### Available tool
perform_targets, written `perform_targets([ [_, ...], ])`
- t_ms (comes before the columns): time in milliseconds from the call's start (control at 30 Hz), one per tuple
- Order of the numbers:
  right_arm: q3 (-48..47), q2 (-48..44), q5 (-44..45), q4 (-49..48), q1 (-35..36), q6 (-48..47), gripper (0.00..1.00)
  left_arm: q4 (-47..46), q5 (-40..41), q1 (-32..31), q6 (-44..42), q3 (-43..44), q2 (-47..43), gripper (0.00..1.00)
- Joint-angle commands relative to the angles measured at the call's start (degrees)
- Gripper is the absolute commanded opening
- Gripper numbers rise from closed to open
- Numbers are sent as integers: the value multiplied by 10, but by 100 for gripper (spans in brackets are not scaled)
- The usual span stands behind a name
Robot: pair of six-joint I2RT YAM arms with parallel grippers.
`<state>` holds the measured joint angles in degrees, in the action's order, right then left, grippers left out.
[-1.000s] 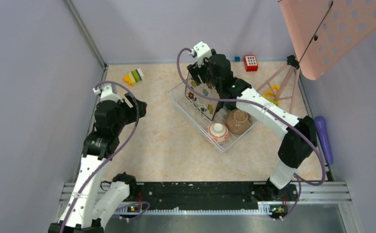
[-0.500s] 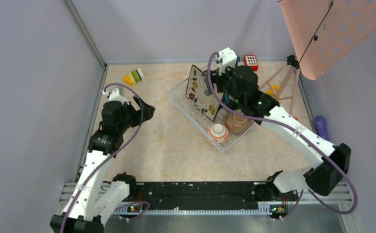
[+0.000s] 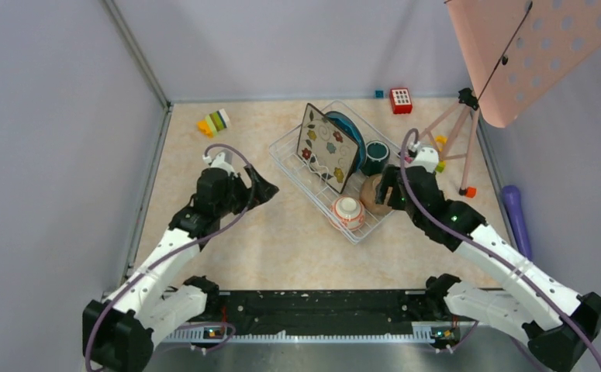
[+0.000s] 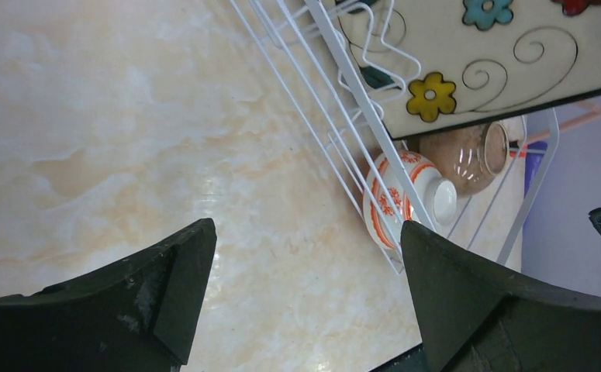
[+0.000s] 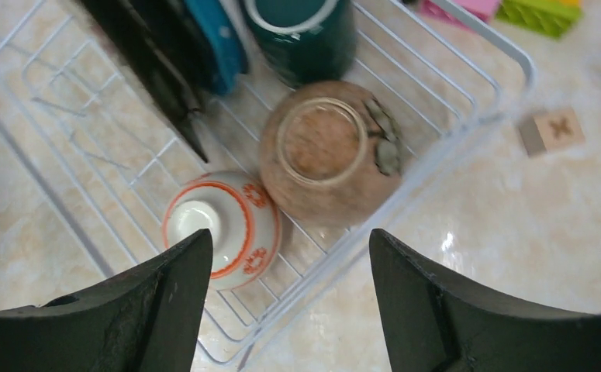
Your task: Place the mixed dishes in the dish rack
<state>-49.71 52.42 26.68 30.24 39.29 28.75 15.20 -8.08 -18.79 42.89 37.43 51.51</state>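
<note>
My left claw (image 4: 305,240) and right claw (image 5: 289,248) hang spread and empty. The square leaf-patterned plate (image 3: 328,147) stands on edge in the dish rack (image 3: 313,194). It's likely brittle and slippery, so I'd pinch its top rim.

No words, brands or numbers could be read anywhere. One sign was made out: a dark cross-shaped mark on a small tan block (image 5: 551,130) lying on the tabletop (image 5: 592,217). A red toy block (image 3: 401,100) was faced with white squares, any symbols on them too small to be read.

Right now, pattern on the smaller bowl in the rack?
Smaller bowl: white, orange-red rings and motifs; best in right wrist view.
</note>
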Motion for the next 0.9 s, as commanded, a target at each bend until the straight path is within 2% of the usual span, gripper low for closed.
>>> perform_targets([
  [0, 15, -35, 73, 124, -28, 181, 72, -99, -8, -45, 39, 14, 54, 94],
  [67, 29, -38, 45, 133, -51, 204, 72, -101, -24, -50, 51, 31, 84, 93],
  [167, 69, -41, -22, 85, -91, 217, 69, -98, -40, -50, 54, 50, 124, 93],
  [367, 110, -15, -97, 2, -105, 255, 53, -77, -12, -47, 28, 57, 135, 93],
  [500, 108, 10, -116, -22, -105, 267, 29, -40, 45, -39, 11, 58, 118, 94],
  [600, 123, 27, -151, -89, -105, 258, 9, -36, 68, -28, 3, 44, 97, 95],
  [667, 120, 60, -180, -124, -105, 264, 0, -48, 75, -23, 4, 26, 83, 95],
  [767, 107, 117, -205, -183, -94, 286, 0, -54, 103, -16, 5, 11, 67, 95],
  [867, 84, 165, -180, -241, -62, 292, 0, -46, 115, -8, 10, 2, 55, 96],
])
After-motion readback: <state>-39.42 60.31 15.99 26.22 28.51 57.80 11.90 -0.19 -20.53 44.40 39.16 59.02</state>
